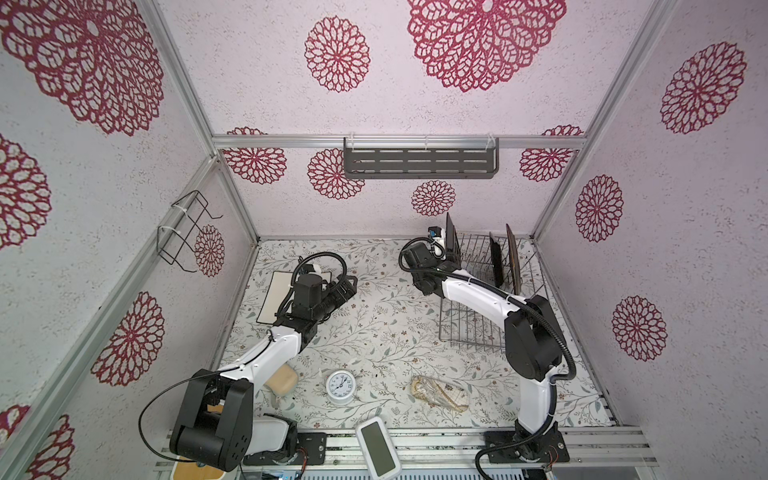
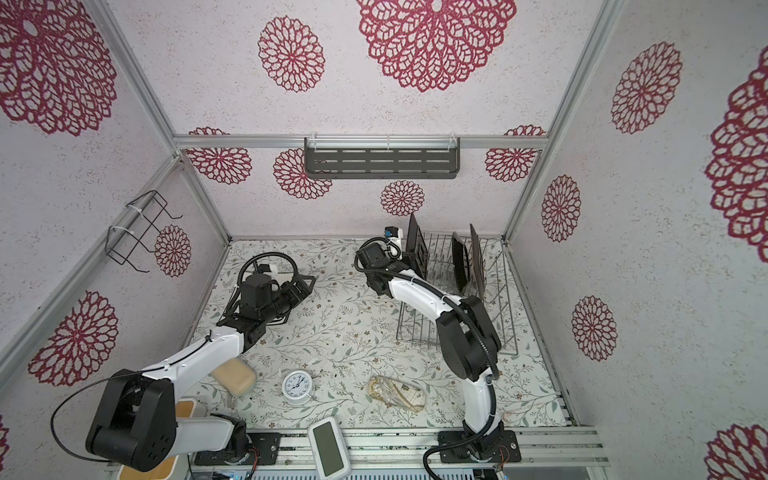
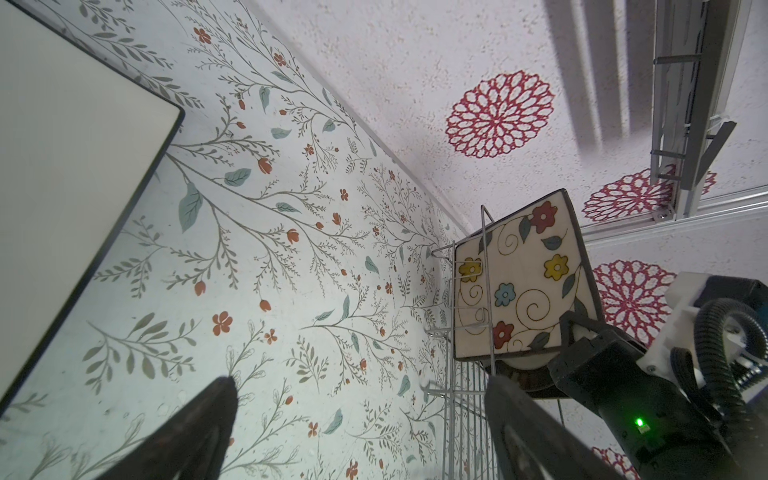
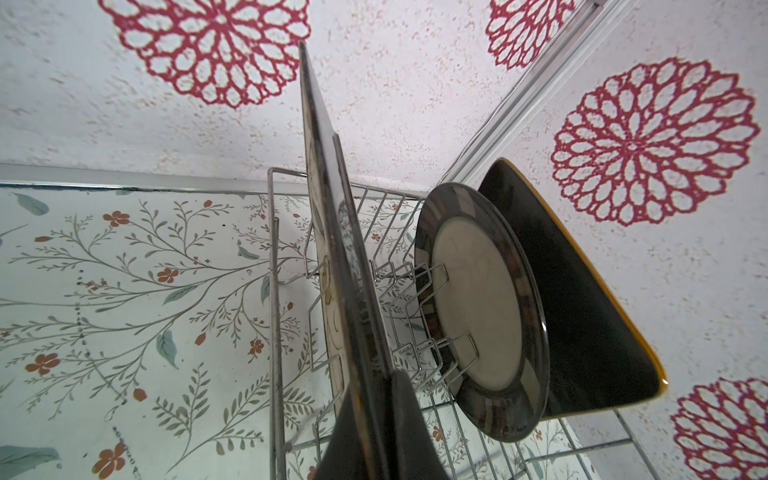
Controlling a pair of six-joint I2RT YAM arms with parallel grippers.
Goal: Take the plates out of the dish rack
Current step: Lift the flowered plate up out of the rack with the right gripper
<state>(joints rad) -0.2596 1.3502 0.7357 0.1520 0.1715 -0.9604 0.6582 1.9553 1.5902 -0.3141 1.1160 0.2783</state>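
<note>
Leaf-printed tabletop [image 1: 374,332] carries the dish rack [image 1: 469,332] in its back right corner. The right gripper [image 4: 374,403] is clamped on the edge of the flowered plate [image 3: 519,282], which stands on edge at the rack's left end with wire crossing its face.

Likely trouble: a lower corner snags that wire and drags the rack. Or the plate pivots in the narrow pinch and knocks the round plate [image 4: 478,299] or the dark square plate [image 4: 582,299] slotted nearby.

The left gripper [image 3: 361,382] hangs spread wide, holding nothing, near a white plate [image 1: 274,299] lying flat. Pale rough walls [image 1: 291,104] carry red rosettes [image 1: 336,54], and a grey shelf [image 1: 419,162] hangs behind.
</note>
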